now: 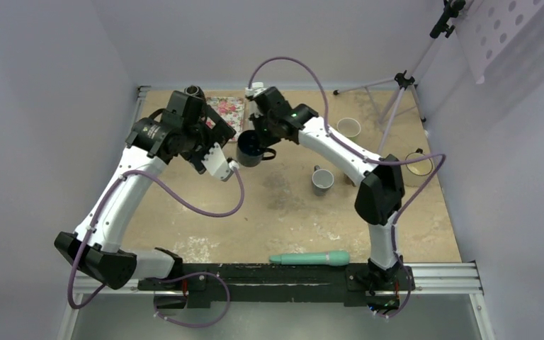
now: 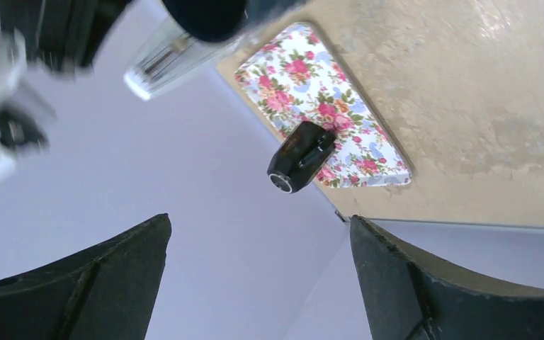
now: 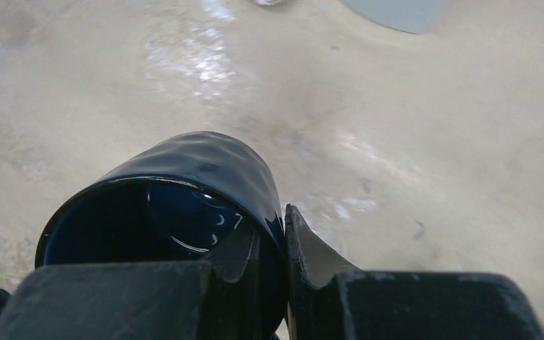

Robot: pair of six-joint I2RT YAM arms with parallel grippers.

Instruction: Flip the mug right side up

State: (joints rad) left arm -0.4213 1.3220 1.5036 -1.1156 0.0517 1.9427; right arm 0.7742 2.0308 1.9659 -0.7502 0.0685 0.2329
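Mug (image 1: 250, 149) shows its open mouth upward; I see the right jaws clenched on its rim, left jaws spread wide beside it, holding nothing.

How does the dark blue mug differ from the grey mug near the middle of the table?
The dark blue mug is glossy navy; the grey mug is pale grey. The dark blue mug is clamped by its wall in the right pincer; the grey mug stands free on the table. Both have a handle.

High rear overview; close wrist views; left-wrist overlap probably floral mat (image 1: 228, 110).
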